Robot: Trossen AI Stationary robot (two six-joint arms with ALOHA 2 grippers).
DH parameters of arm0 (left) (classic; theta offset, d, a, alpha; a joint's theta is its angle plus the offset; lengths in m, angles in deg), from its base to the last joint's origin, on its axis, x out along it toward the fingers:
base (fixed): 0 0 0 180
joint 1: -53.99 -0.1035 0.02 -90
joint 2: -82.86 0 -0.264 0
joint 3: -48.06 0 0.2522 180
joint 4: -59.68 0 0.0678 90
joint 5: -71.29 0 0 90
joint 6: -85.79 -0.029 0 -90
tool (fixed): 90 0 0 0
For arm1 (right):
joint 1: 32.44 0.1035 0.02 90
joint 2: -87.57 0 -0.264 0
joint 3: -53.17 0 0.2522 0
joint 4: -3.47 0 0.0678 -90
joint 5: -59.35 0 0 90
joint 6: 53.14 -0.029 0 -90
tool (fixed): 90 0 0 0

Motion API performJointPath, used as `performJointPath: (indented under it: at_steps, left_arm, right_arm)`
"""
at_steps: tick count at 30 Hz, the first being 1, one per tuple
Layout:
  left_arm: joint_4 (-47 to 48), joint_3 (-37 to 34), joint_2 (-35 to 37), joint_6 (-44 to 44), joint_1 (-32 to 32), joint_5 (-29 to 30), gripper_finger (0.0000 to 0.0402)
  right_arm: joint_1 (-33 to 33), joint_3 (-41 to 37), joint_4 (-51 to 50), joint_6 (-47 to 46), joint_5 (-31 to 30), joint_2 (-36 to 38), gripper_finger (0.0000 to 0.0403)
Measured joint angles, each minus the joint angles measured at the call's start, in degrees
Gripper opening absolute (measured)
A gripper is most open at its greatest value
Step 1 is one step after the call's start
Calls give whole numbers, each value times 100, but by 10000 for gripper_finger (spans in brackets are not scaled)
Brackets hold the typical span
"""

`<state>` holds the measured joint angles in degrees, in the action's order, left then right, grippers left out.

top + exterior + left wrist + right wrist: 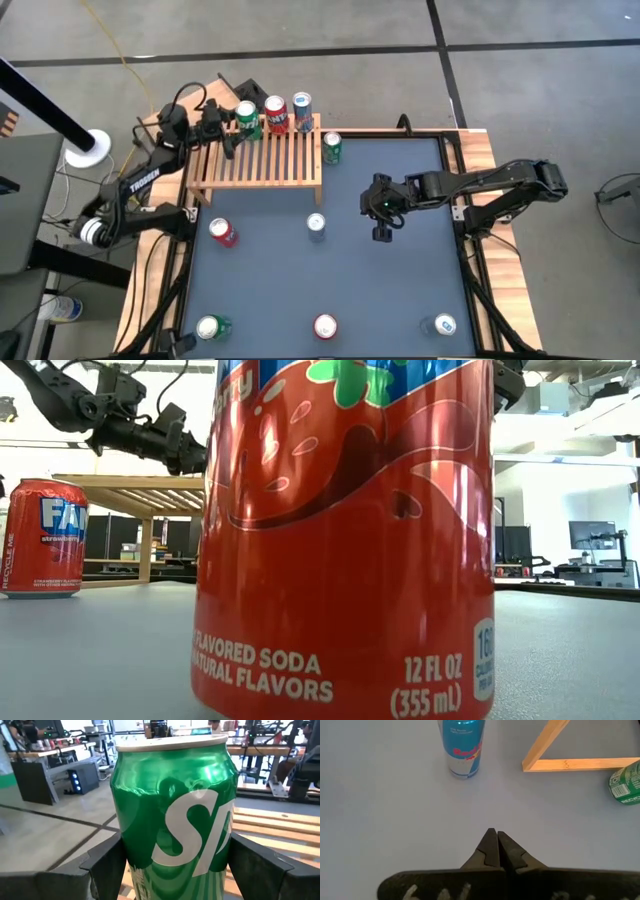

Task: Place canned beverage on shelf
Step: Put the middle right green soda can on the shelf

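We see the left claw (pixel 232 128) at the far left corner of the shelf (pixel 260 165), its fingers (pixel 102 870) spread wide on either side of a green can (pixel 247 117). In the left wrist view the fingers sit against the can's sides, and the slats run beneath it; whether the can's base already rests on them is hidden. A red can (pixel 275 113) and a blue can (pixel 302 108) stand in a row beside it along the shelf's far edge. The right claw (pixel 383 222) hangs pinched shut and empty above the middle of the worktop (pixel 400 290), near a slim blue can (pixel 463 742).

We judge the step in hand to be setting this green can down and letting go. Done well, it means the can stands flat and upright on the slats before the fingers part, clear of the red can beside it. The claw should then back straight off without brushing the row. Six cans wait on the worktop: one green (pixel 332 146) just off the shelf's right end, the rest scattered toward the near edge.
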<state>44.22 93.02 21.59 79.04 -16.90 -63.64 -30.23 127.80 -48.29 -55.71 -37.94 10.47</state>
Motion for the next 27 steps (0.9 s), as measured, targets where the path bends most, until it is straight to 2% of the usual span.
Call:
performJointPath:
  at_steps: [13,27]
  left_arm:
    - [-1113,-2,-697,167,-178,-259,290]
    - [-1297,20,-1026,204,-210,-282,290]
  right_arm:
    - [-13,0,-28,-156,0,0,0]
    - [-13,0,-13,-254,1,0,0]
